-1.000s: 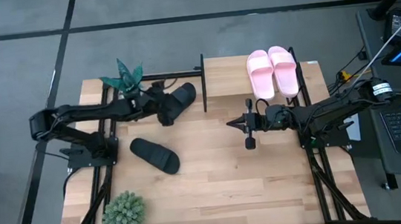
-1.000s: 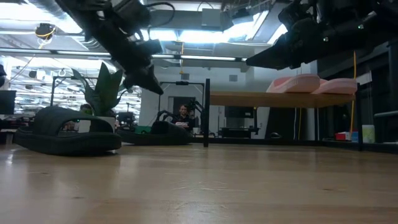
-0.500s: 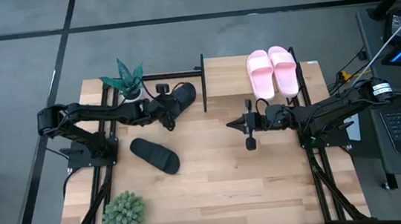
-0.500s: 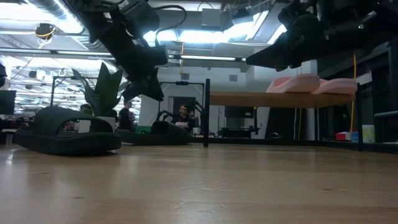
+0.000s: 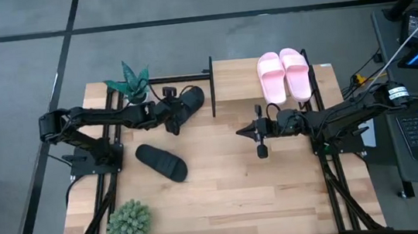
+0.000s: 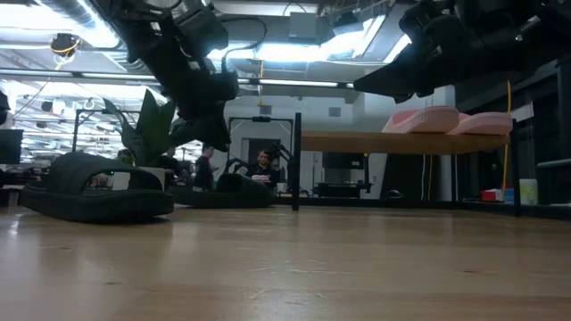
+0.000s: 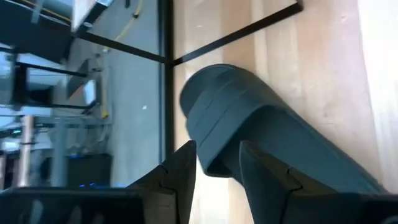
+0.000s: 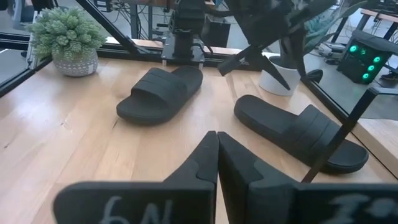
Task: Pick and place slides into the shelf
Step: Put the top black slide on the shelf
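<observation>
So from the high view, the pink pair (image 5: 284,75) already sits side by side on the shelf (image 5: 240,79), a pale wood board with thin black posts. One black slide (image 5: 187,104) lies at the shelf's left edge, and the left claw (image 5: 172,117) is right over its near end with its fingers apart, so the slide isn't gripped. The other black slide (image 5: 161,162) lies out on the desk (image 5: 224,185), well apart from both arms. The right claw (image 5: 248,131) hovers mid-desk, fingers together, holding nothing; it looks like it's just waiting out of the way.

Low view: the shelf board (image 6: 406,141) stands raised on its posts, pink foam soles on top. The nearer black slide (image 6: 94,190) shows its chunky sole and arched strap.

Left wrist view: the black slide (image 7: 267,130) looks like matte foam with a ribbed wide strap, and the claw's dark fingers (image 7: 180,177) stand spread on either side of one edge, probably lined up for a pinch there.

Right wrist view: both black slides lie flat on smooth pale planks, with a potted succulent (image 8: 66,37) behind them.
</observation>
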Available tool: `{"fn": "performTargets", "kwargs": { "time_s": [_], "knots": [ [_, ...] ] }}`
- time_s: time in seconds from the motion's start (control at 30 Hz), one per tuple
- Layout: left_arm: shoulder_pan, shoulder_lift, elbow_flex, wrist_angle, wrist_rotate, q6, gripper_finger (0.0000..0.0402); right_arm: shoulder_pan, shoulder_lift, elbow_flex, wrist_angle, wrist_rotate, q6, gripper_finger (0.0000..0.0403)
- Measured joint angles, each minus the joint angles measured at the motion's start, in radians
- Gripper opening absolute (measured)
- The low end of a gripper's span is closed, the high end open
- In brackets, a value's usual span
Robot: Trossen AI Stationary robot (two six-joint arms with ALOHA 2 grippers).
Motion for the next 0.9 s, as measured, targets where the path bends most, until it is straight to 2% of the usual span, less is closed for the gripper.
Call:
{"fn": "performTargets", "kwargs": {
  "time_s": [0.1,0.3,0.53,0.73,0.9],
  "knots": [
    [0.028,0.027,0.000,-0.004,0.052,0.000,0.0113,0.000,0.000,0.000,0.000,-0.004,-0.005,0.0012],
    [0.081,0.109,-0.001,0.008,0.005,0.073,0.0112,0.000,0.000,0.000,-0.001,-0.004,-0.022,0.0012],
    [0.155,0.175,-0.001,0.088,0.004,0.085,0.0112,0.000,0.000,0.000,-0.002,-0.005,-0.025,0.0012],
    [0.183,0.181,-0.001,0.176,0.077,0.082,0.0112,0.000,0.000,0.000,-0.005,-0.005,-0.025,0.0012],
    [0.183,0.181,-0.001,0.180,0.117,0.087,0.0112,0.000,0.000,0.000,-0.007,-0.005,-0.025,0.0012]
  ]
}}
